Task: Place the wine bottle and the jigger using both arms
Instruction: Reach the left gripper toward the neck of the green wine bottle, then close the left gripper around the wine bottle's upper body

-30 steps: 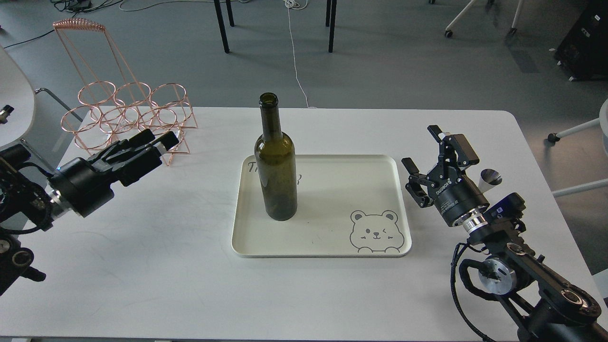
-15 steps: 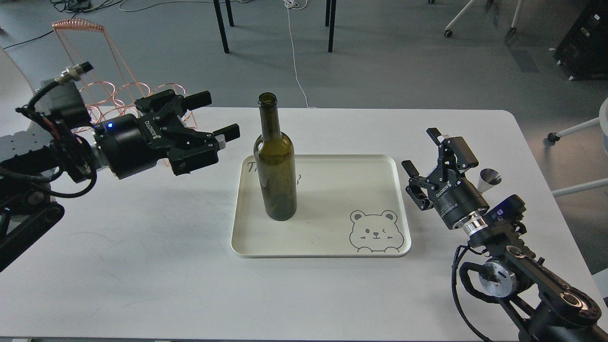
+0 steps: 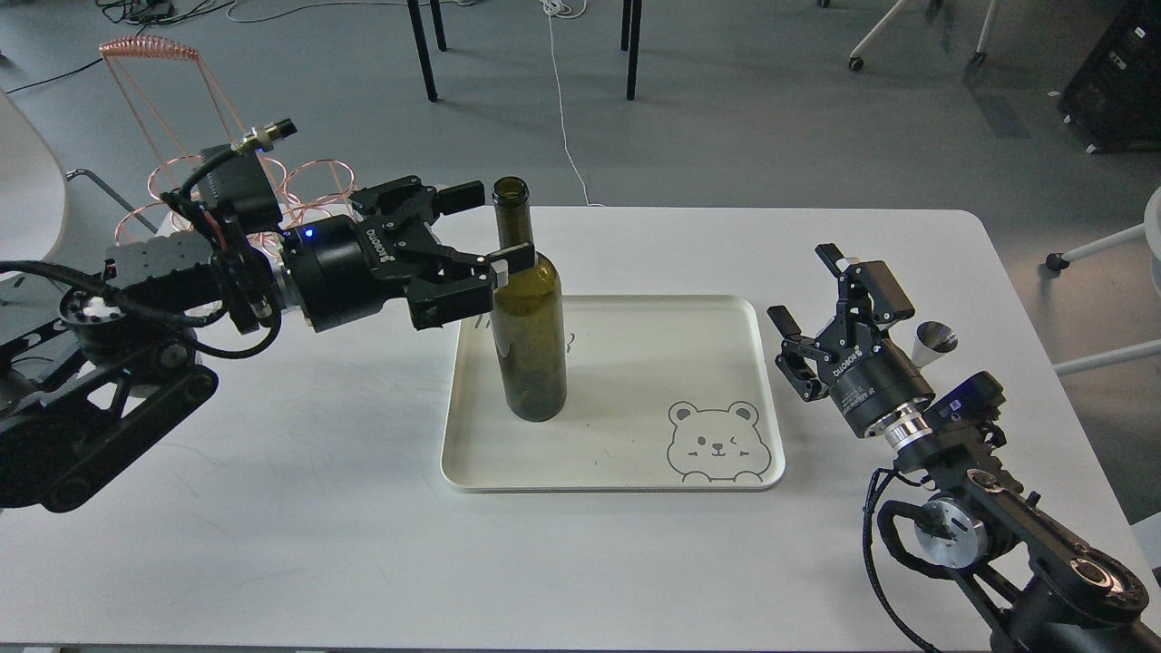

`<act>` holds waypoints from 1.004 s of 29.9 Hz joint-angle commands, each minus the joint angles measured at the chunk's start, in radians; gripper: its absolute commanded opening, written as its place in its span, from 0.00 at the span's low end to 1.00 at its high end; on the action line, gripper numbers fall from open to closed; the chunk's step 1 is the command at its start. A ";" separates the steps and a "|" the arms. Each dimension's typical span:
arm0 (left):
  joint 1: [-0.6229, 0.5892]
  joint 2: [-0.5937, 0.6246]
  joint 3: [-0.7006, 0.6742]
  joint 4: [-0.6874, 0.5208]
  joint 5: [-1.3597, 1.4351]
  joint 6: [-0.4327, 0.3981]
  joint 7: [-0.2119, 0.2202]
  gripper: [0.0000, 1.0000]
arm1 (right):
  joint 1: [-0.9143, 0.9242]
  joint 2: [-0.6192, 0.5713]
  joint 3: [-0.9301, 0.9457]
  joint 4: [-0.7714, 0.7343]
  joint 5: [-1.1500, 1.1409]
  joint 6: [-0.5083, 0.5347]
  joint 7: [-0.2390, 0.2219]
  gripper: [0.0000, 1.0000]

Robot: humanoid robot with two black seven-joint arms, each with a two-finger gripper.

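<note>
The wine bottle, dark olive-green and unlabelled, stands upright on the left half of a cream tray. My left gripper is open with its fingers on either side of the bottle's neck, one behind and one in front. The steel jigger stands on the table to the right of the tray, partly hidden behind my right gripper. My right gripper is open and empty, hovering just right of the tray and left of the jigger.
A copper wire bottle rack stands at the table's back left, behind my left arm. The tray has a bear drawing at its front right. The white table ends at a rounded right edge; chairs and cables lie beyond.
My left arm has swung right from near the rack to the bottle, and its open fingers now straddle the neck. The right gripper has barely moved. The bottle has not moved.
</note>
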 commanded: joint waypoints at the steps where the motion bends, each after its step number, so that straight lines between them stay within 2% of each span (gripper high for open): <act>1: -0.040 -0.043 0.039 0.064 0.007 0.006 0.000 0.98 | -0.002 -0.003 -0.002 0.000 -0.001 0.000 0.000 0.98; 5: -0.053 -0.075 0.042 0.075 0.020 0.009 0.000 0.98 | -0.002 -0.006 -0.002 0.000 -0.001 0.000 0.000 0.98; 9: -0.053 -0.105 0.042 0.095 0.058 0.012 0.000 0.92 | -0.002 -0.006 -0.002 0.000 -0.001 0.000 0.000 0.98; 11: -0.053 -0.109 0.039 0.101 0.060 0.012 0.000 0.82 | -0.003 -0.006 -0.002 0.001 -0.001 0.000 0.000 0.98; 14: -0.053 -0.114 0.042 0.103 0.061 0.026 0.000 0.53 | -0.008 -0.006 -0.002 0.001 -0.001 0.000 0.001 0.98; 17: -0.053 -0.114 0.042 0.104 0.061 0.051 0.000 0.46 | -0.013 -0.004 -0.002 0.001 -0.001 0.000 0.001 0.98; 20: -0.053 -0.114 0.042 0.106 0.063 0.054 0.000 0.30 | -0.022 -0.001 -0.002 0.003 -0.003 0.000 0.000 0.98; 25: -0.083 -0.109 0.039 0.110 0.049 0.063 0.000 0.17 | -0.023 0.000 -0.002 0.003 -0.027 0.000 0.002 0.98; 28: -0.109 -0.096 0.031 0.104 0.038 0.061 0.000 0.15 | -0.023 0.000 -0.001 0.003 -0.027 0.000 0.001 0.98; 30: -0.167 -0.060 0.026 0.101 -0.014 0.052 0.000 0.15 | -0.023 0.000 -0.001 0.003 -0.027 0.000 0.002 0.98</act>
